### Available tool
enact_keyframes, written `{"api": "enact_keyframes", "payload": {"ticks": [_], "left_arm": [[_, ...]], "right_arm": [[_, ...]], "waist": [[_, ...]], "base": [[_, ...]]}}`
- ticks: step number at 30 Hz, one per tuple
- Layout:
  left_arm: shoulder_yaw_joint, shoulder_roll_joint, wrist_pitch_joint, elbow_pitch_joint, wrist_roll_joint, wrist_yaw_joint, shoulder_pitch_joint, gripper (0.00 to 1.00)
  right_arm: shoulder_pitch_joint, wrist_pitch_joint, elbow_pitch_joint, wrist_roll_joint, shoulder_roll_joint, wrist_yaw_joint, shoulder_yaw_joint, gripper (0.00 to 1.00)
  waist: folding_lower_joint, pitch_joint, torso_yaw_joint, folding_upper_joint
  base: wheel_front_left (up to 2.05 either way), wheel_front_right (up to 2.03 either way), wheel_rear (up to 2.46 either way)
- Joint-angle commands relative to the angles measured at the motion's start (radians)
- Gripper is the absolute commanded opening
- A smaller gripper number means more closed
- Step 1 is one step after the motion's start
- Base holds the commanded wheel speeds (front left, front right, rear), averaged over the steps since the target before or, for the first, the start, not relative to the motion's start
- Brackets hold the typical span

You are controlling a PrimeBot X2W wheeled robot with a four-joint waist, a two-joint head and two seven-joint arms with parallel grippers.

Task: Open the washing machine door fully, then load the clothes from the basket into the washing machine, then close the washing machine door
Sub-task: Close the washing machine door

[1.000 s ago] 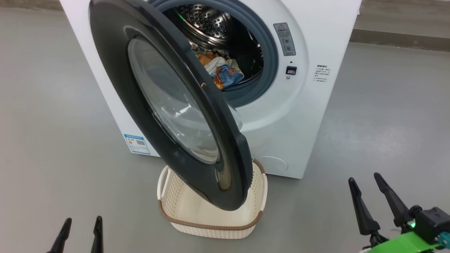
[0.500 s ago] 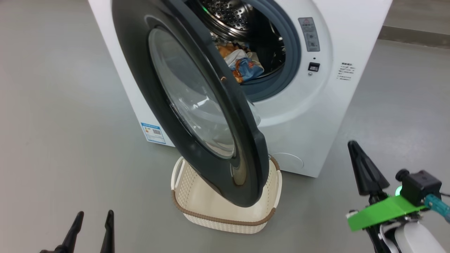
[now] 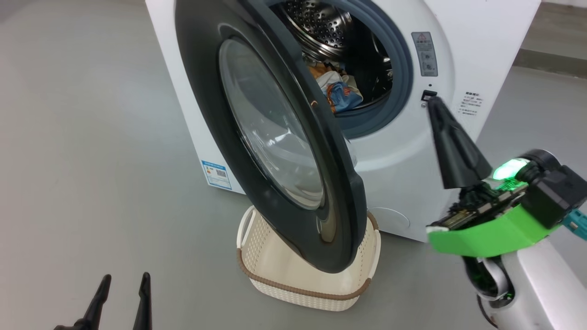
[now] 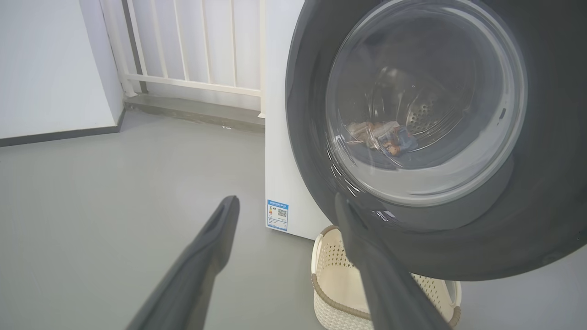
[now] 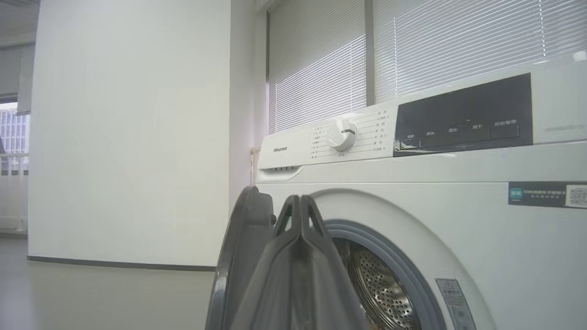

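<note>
Clothes (image 3: 340,90) lie in the washer (image 3: 481,46); basket (image 3: 298,299) empty. Judged step: shut the door (image 3: 270,137). My right claw (image 3: 433,105), pinched shut, empty, should push its edge; left claw (image 3: 126,276) wide.

My left gripper (image 3: 127,277) sits low, lower-left, fingers spread wide, nothing btwn them — my right gripper (image 3: 434,106) is up high at right, fingers pressed together, empty.

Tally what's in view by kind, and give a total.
Washing machine: 1
Washing machine door: 1
Basket: 1
Heap of clothes: 1
End effectors: 2, left end effector and right end effector
Total: 6
</note>
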Motion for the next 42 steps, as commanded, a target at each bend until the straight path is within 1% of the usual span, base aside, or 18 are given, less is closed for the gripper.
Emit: {"api": "enact_keyframes", "payload": {"ticks": [1, 6, 8, 9, 11, 16, 18, 20, 21, 23, 24, 26, 33, 42], "left_arm": [[0.029, 0.008, -0.011, -0.033, 0.012, 0.001, -0.045, 1.0], [0.029, 0.005, -0.011, -0.04, 0.016, 0.001, -0.04, 1.0], [0.028, 0.004, -0.011, -0.04, 0.015, 0.001, -0.038, 1.0], [0.028, 0.004, -0.011, -0.04, 0.015, 0.001, -0.038, 1.0], [0.027, 0.003, -0.011, -0.042, 0.015, 0.001, -0.036, 1.0], [0.026, -0.001, -0.011, -0.045, 0.015, 0.001, -0.034, 1.0], [0.027, -0.002, -0.011, -0.045, 0.015, 0.001, -0.035, 1.0], [0.027, -0.003, -0.011, -0.045, 0.015, 0.001, -0.035, 1.0], [0.028, -0.004, -0.011, -0.045, 0.015, 0.001, -0.036, 1.0], [0.028, -0.004, -0.011, -0.044, 0.015, 0.001, -0.037, 1.0], [0.029, -0.006, -0.011, -0.045, 0.015, 0.001, -0.038, 1.0], [0.03, -0.007, -0.011, -0.046, 0.015, 0.001, -0.038, 1.0], [0.03, -0.011, -0.011, -0.043, 0.014, 0.001, -0.044, 1.0], [0.024, -0.014, -0.011, -0.041, 0.013, 0.001, -0.055, 1.0]], "right_arm": [[-0.045, -0.007, -0.052, 0.015, 0.002, 0.004, 0.047, 0.0], [-0.06, -0.007, -0.106, 0.033, 0.022, 0.004, 0.158, 0.0], [-0.058, -0.007, -0.11, 0.039, 0.031, 0.004, 0.211, 0.0], [-0.058, -0.007, -0.11, 0.039, 0.031, 0.004, 0.211, 0.0], [-0.053, -0.007, -0.102, 0.046, 0.039, 0.004, 0.265, 0.0], [-0.024, -0.007, -0.034, 0.063, 0.056, 0.004, 0.371, 0.0], [0.001, -0.007, 0.02, 0.071, 0.061, 0.004, 0.414, 0.0], [0.011, -0.007, 0.04, 0.074, 0.063, 0.004, 0.424, 0.0], [0.029, -0.007, 0.085, 0.078, 0.063, 0.004, 0.444, 0.0], [0.038, -0.007, 0.105, 0.081, 0.063, 0.004, 0.449, 0.0], [0.054, -0.007, 0.146, 0.084, 0.064, 0.004, 0.457, 0.0], [0.067, -0.007, 0.184, 0.089, 0.066, 0.004, 0.453, 0.0], [0.082, -0.007, 0.301, 0.091, 0.075, 0.004, 0.41, 0.0], [0.066, -0.007, 0.383, 0.09, 0.09, 0.004, 0.37, 0.0]], "waist": [[0.0, -0.008, 0.01, 0.0], [0.0, -0.017, 0.027, 0.0], [0.0, -0.02, 0.032, 0.0], [0.0, -0.02, 0.032, 0.0], [0.0, -0.021, 0.037, 0.0], [0.0, -0.017, 0.053, 0.0], [0.0, -0.012, 0.061, 0.0], [0.0, -0.01, 0.064, 0.0], [0.0, -0.008, 0.069, 0.0], [0.0, -0.006, 0.072, 0.0], [0.0, -0.004, 0.075, 0.0], [0.0, -0.002, 0.077, 0.0], [0.0, 0.01, 0.078, 0.0], [0.0, 0.022, 0.081, 0.0]], "base": [[0.0, 0.0, 0.0], [0.0, 0.0, 0.0], [0.0, 0.0, 0.0], [0.0, 0.0, 0.0], [0.0, 0.0, 0.0], [0.0, 0.0, 0.0], [0.0, 0.0, 0.0], [0.0, 0.0, 0.0], [0.0, 0.0, 0.0], [0.0, 0.0, 0.0], [0.0, 0.0, 0.0], [0.0, 0.0, 0.0], [0.0, 0.0, 0.0], [0.0, 0.0, 0.0]]}}
